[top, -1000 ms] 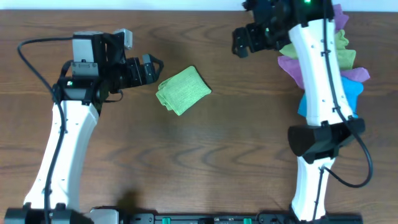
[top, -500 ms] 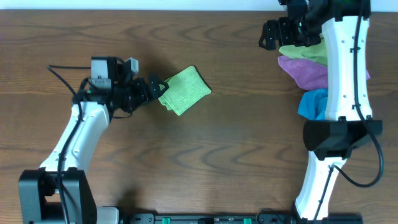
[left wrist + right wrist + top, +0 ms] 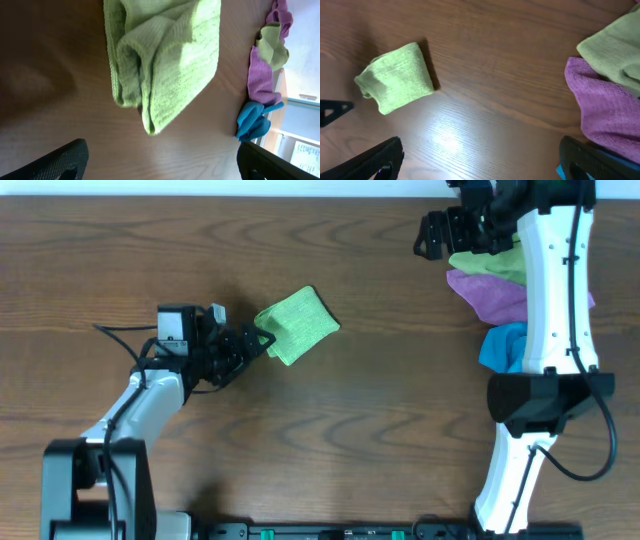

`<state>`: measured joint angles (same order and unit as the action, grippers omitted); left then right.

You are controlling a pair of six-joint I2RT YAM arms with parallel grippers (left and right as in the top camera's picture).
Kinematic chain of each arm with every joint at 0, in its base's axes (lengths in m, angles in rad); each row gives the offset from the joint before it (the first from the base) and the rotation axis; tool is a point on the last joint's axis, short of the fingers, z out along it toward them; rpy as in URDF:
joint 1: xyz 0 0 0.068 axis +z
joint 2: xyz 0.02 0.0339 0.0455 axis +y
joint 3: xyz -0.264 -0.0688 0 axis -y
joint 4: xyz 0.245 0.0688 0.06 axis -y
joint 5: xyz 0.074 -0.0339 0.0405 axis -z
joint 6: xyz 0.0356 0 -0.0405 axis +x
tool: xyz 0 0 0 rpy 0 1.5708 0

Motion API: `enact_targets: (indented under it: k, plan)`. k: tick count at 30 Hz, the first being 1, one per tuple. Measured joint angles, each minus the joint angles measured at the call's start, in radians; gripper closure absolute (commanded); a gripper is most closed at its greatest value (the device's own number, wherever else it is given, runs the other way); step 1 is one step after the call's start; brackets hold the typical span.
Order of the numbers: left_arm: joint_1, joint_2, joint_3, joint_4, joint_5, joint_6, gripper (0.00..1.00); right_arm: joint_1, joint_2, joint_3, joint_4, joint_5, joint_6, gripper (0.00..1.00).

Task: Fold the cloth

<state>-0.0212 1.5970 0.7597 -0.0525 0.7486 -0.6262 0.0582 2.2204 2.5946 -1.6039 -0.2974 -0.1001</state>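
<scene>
The cloth [image 3: 297, 325] is lime green and lies folded into a small thick square on the brown table, left of centre. My left gripper [image 3: 258, 340] is low at the cloth's left corner, open, with nothing between its fingers. In the left wrist view the cloth [image 3: 165, 60] fills the top, its folded edges facing my left gripper [image 3: 162, 166], which stands wide apart just short of it. My right gripper [image 3: 432, 235] hovers open at the far right, well away from the cloth [image 3: 395, 77]. In its own view my right gripper [image 3: 480, 162] holds nothing.
A pile of other cloths lies under the right arm: an olive-green one [image 3: 500, 260], a purple one [image 3: 490, 295] and a blue one [image 3: 503, 345]. The table's far edge [image 3: 200, 197] runs along the top.
My left arm has dropped and reached right, bringing its open gripper up to the cloth's left corner. My right arm swung right over the pile a second ago and has held still since.
</scene>
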Motion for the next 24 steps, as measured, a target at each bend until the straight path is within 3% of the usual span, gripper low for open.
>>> enact_targets:
  k: [8,10,12,15,17,24]
  plan:
    - [0.000,0.142,0.000,0.133,0.005,-0.057,0.05,0.000,0.000,-0.003,0.000,-0.018,-0.014,0.02]
    - [0.000,0.160,0.000,0.159,0.013,-0.065,0.05,0.000,0.000,-0.003,0.000,-0.019,-0.014,0.07]
    - [0.000,0.170,0.000,0.186,0.020,-0.079,0.05,0.000,0.000,-0.005,0.003,-0.021,-0.020,0.24]
    - [0.000,0.187,0.001,0.219,0.037,-0.097,0.05,0.002,0.000,-0.025,0.036,-0.031,-0.024,0.70]
    - [0.000,0.196,0.002,0.238,0.045,-0.107,0.05,0.008,0.000,-0.072,0.070,-0.045,-0.022,0.95]
    - [0.000,0.214,0.007,0.270,0.062,-0.133,0.05,0.119,0.000,-0.396,0.324,-0.068,-0.021,0.99]
